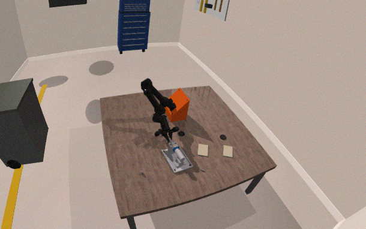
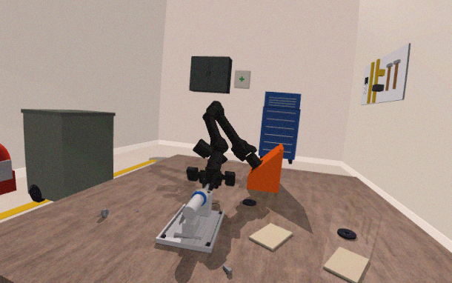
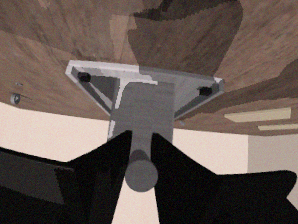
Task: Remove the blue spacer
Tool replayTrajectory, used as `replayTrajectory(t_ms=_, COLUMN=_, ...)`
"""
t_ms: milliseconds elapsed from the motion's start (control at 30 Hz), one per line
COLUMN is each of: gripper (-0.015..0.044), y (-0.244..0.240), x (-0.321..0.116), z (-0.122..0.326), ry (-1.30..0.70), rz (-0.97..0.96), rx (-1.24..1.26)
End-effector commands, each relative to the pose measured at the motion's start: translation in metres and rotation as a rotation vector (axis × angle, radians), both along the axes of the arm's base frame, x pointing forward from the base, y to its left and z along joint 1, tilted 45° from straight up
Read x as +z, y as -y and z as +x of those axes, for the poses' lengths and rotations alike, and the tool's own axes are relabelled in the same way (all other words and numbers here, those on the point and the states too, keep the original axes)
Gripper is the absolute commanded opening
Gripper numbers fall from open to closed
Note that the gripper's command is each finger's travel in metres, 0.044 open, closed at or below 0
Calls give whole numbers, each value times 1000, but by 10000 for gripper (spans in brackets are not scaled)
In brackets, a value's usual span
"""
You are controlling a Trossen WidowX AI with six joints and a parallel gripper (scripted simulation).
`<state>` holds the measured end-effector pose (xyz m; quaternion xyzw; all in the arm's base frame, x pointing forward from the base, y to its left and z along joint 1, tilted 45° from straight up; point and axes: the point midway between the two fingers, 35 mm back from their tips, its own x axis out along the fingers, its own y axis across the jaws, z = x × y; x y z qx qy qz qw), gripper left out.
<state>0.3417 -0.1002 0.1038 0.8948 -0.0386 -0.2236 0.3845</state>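
My gripper (image 1: 170, 139) (image 2: 210, 186) (image 3: 141, 137) is shut on the shaft near its rear end. The shaft's round grey end (image 3: 141, 176) shows between the fingers in the wrist view. The blue spacer (image 1: 176, 147) (image 2: 201, 193) is a ring up on the shaft line, between the grey upright block (image 3: 145, 107) nearest the gripper and a white cylinder (image 1: 179, 153) (image 2: 193, 206). The assembly stands on a light grey base plate (image 2: 185, 247) (image 3: 105, 65). Other spacers cannot be told apart, and the blue spacer is hidden in the wrist view.
An orange wedge-shaped block (image 1: 181, 109) (image 2: 266, 178) stands beside the arm. Two dark discs (image 1: 181, 133) (image 1: 222, 136) and two cream tiles (image 1: 203, 150) (image 1: 228, 151) lie on the table. Small grey parts (image 2: 104, 212) (image 2: 227, 270) lie on either side of the base plate.
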Motion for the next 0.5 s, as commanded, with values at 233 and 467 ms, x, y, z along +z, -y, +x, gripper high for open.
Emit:
replayTrajectory(t_ms=233, gripper=0, y=0, x=-1, z=-2, ry=-3, rz=-2, rx=2)
replayTrajectory(t_ms=467, gripper=0, y=0, x=-1, z=-3, ry=-3, rz=-2, rx=2)
